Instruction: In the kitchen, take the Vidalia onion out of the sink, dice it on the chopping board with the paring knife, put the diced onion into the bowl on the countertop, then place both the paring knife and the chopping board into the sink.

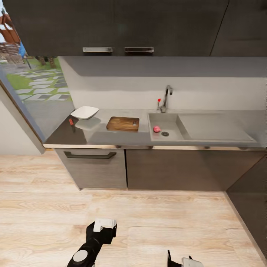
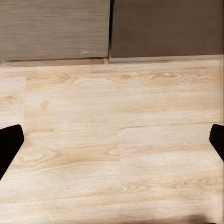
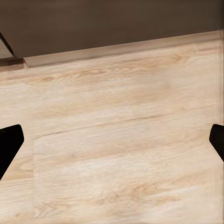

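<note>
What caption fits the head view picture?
Onion in the sink, board, bowl and knife on the countertop.

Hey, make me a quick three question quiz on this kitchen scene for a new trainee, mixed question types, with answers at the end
1. True or false: the Vidalia onion lies in the sink, beside the drain.
2. What sits between the bowl and the sink on the countertop? A) chopping board B) kettle C) plate
3. Fill in: the paring knife lies just in front of the ____.

Key: 1 true. 2 A. 3 bowl.
</note>
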Robot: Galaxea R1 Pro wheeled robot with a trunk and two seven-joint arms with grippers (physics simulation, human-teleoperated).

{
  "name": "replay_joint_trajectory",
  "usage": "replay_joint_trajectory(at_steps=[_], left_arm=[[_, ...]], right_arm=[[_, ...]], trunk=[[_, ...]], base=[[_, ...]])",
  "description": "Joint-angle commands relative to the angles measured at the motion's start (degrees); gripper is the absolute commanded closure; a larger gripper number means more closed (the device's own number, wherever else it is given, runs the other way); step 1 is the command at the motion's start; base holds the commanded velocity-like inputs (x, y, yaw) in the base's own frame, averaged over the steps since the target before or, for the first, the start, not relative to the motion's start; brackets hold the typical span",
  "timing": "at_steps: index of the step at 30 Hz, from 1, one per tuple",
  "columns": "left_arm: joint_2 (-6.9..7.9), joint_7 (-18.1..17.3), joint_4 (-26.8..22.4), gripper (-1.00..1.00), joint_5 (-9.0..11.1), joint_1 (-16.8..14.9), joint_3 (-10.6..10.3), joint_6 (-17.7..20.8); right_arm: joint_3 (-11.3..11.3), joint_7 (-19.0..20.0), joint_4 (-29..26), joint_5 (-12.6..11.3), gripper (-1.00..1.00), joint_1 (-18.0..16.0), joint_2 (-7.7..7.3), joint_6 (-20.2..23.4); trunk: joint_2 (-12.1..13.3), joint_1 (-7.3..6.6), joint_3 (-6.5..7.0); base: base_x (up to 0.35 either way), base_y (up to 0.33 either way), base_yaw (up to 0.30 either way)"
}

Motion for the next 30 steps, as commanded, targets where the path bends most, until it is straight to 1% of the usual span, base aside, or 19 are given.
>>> replay_joint_trajectory(at_steps=[1,20,24,30], left_arm=[[0.00,0.27,-0.10,-1.00,-0.02,0.00,-0.07,0.33],[0.00,0.27,-0.16,-1.00,-0.05,0.00,-0.06,0.32],[0.00,0.27,-0.21,-1.00,-0.05,0.00,-0.09,0.30],[0.00,0.32,-0.16,-1.00,-0.03,0.00,-0.07,0.29]], right_arm=[[0.49,-0.33,0.01,-0.26,-1.00,-0.03,0.02,-0.10],[0.49,-0.33,0.10,-0.26,-1.00,-0.03,-0.06,-0.10],[0.49,-0.33,0.10,-0.26,-1.00,-0.03,-0.06,-0.10],[0.49,-0.33,0.10,-0.26,-1.00,-0.03,-0.06,-0.13]], trunk=[[-0.10,0.03,-0.08],[-0.10,0.03,-0.08],[-0.10,0.03,-0.08],[-0.10,0.03,-0.08]], base=[[0.000,-0.319,0.000],[0.000,-0.305,0.000],[0.000,-0.184,0.000],[0.000,-0.032,0.000]])
